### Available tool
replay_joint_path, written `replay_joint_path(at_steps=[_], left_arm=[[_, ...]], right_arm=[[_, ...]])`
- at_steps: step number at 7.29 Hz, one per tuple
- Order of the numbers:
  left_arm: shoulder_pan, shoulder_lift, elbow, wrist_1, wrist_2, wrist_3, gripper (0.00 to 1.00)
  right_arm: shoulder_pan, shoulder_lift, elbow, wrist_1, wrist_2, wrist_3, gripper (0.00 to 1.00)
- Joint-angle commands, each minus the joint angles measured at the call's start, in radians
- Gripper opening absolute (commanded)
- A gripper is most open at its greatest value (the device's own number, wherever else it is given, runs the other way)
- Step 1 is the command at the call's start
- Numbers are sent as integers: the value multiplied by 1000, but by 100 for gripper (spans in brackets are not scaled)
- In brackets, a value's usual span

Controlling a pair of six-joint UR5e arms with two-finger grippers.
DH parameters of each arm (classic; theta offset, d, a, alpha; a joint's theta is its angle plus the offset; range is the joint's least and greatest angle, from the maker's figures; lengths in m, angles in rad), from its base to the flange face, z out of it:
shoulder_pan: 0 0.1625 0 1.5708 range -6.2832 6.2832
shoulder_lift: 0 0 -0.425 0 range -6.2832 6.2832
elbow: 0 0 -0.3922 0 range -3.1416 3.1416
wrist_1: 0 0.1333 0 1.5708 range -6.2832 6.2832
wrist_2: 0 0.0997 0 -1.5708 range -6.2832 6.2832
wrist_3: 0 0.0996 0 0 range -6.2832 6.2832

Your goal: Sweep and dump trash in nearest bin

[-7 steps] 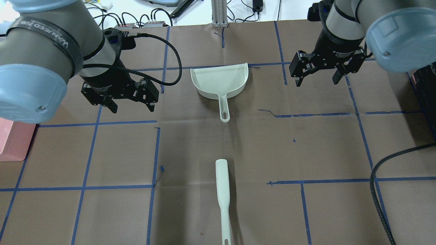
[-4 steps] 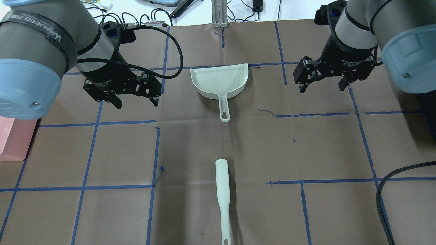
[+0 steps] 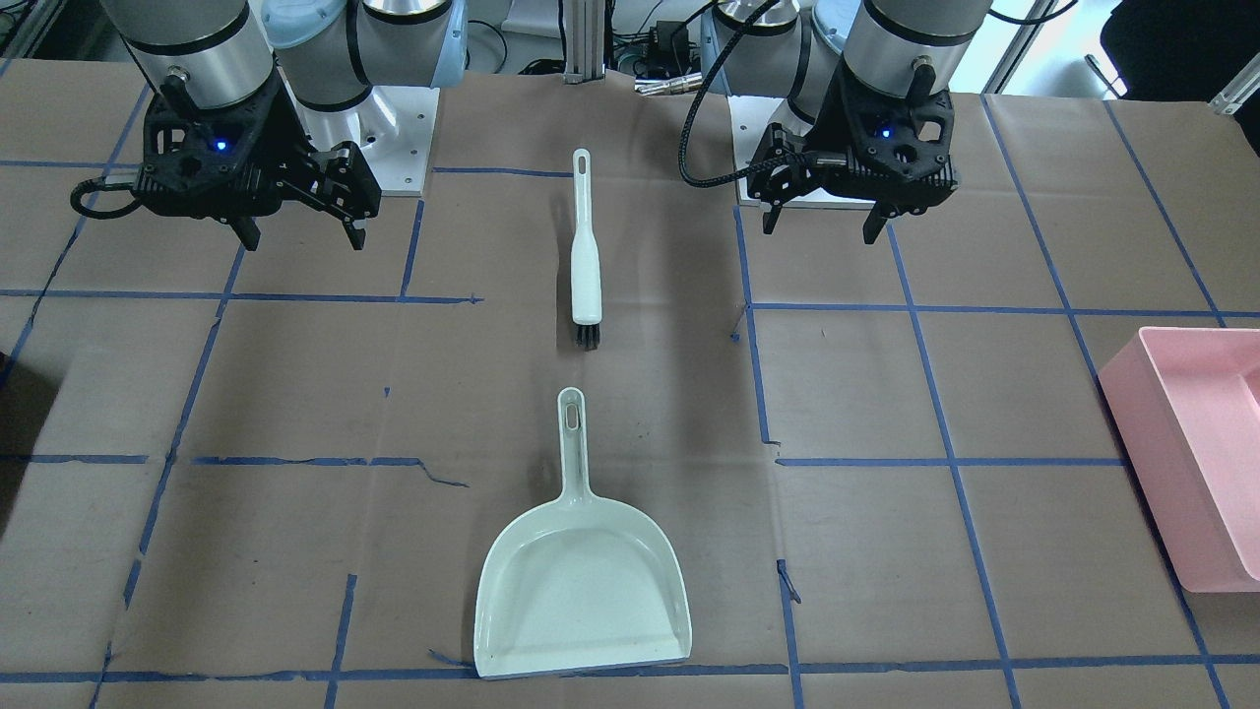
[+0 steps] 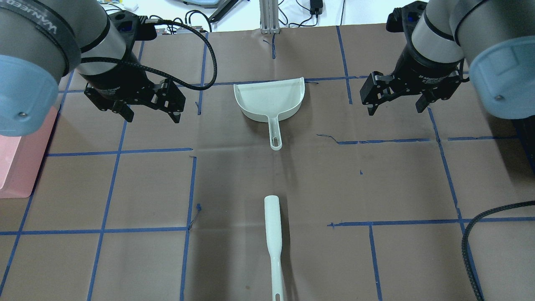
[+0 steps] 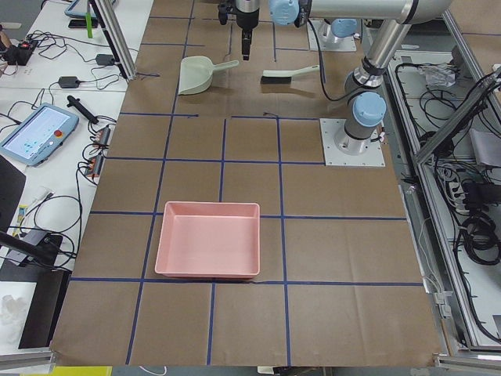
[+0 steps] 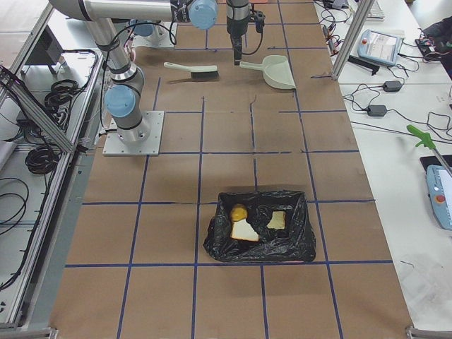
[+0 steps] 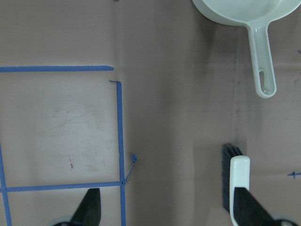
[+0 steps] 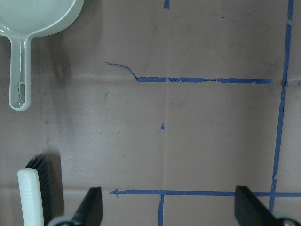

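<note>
overhead: rear, looks down | front: opposite, steep | wrists: close | shared: dustpan [image 4: 269, 100] [image 3: 581, 591]

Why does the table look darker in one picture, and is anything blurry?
Overhead exterior view: the table paper looks dim, with a soft shadow beside the brush. Front-facing view: brighter, tan, the dustpan crisp. Left wrist view: the left gripper looks soft at the bottom edge.

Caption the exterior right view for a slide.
Three food scraps lie in the black-lined bin; brush and dustpan rest on the table beyond.
</note>
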Motion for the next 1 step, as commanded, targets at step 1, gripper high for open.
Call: replay_joint_path(at_steps=[1], left_arm=[[-8, -16, 84, -96, -5, -30, 99]], right_arm=[[-1, 0, 0, 0, 0, -1, 100]])
